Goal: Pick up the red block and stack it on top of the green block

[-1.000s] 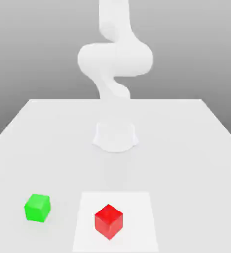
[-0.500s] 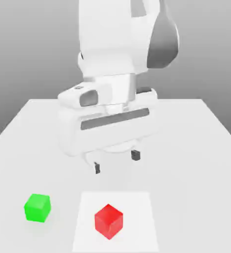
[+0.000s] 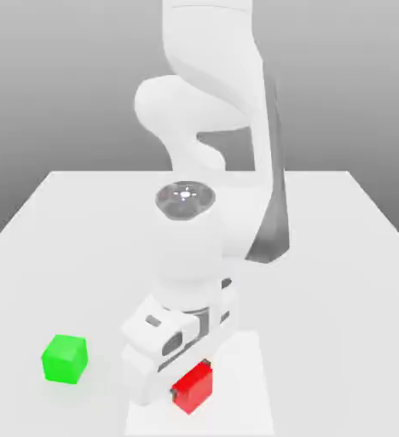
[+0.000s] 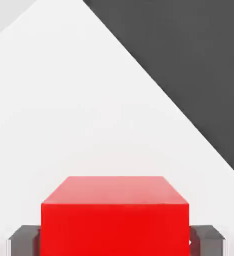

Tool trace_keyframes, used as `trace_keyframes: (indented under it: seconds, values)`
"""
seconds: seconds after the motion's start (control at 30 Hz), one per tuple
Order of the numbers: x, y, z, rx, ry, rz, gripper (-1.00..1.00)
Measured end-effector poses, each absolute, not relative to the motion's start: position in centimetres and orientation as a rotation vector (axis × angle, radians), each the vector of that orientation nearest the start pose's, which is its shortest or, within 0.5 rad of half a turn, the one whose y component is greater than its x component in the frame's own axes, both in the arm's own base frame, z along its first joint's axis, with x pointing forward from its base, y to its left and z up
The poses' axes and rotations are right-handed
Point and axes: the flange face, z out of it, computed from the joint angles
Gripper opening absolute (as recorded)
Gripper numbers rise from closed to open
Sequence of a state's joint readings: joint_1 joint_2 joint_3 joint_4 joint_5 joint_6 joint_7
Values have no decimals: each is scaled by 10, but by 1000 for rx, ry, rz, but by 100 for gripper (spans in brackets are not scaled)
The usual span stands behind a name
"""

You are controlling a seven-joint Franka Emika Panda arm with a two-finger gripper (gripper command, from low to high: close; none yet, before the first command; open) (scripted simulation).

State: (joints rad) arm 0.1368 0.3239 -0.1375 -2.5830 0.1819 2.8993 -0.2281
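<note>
Gripper [image 3: 192, 378] low over the white sheet [image 3: 245, 393], lower centre of the exterior view. Its pads sit against two opposite sides of the red block [image 3: 194, 389]; closed down to the block's width, no gap seen on either side in the hand view. Reads as a grip.

Red block: lower centre of the exterior view, on or barely over the sheet; cannot tell whether it bears on it. Green block [image 3: 64, 358]: lower left of the exterior view, on the desk [image 3: 322, 316], well apart from the sheet.

Progress: reach and grasp look done. Left to do: lift, carry toward the exterior view's left, set down on green, release, back off. Judged to be under halfway.

Edges and room: red lies inside the sheet's outline; green is outside it, near the exterior view's left side. Nothing stands between the two blocks on the desk. Side edges of the desk slant down to the left and right borders of the frame; the far edge runs behind the arm [image 3: 186, 256]. Room above green is open. Red should go up past green's top before any sideways travel, or it may knock green. Blocks appear turned differently; some wrist rotation would probably square the stack.
</note>
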Motion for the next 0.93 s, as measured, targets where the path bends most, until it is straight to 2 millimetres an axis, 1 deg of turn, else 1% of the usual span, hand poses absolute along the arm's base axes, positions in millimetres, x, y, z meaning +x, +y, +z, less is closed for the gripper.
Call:
trace_keyframes:
  seconds: [0.07, 0.1, 0.17, 0.27, 0.3, 0.37, 0.43, 0.5, 0.57, 0.6, 0.63, 0.67, 0.8, 0.83, 0.93]
  values:
    - [435, -16, 143, -3140, -91, 3, -100]
    - [435, -16, 147, -3140, -92, 1, -100]
    - [437, -16, 166, -3141, -94, 0, -100]
    - [436, -16, 198, -3140, -92, 1, -100]
    - [435, -24, 207, -3141, -93, 2, -100]
    - [430, -64, 218, -3145, -89, 0, -100]
    - [418, -116, 227, -3147, -55, -1, -100]
    - [401, -161, 236, -3147, -45, 0, -100]
    - [381, -200, 243, -3143, -50, 2, -100]
    - [370, -219, 242, -3142, -25, 1, -100]
    - [368, -224, 238, -3141, -26, -1, -100]
    - [375, -214, 231, -3139, -85, -2, -100]
    - [377, -210, 196, -3138, -111, -3, -100]
    - [375, -210, 187, -3138, -110, -1, 100]
    - [375, -210, 187, -3138, -110, -1, 100]
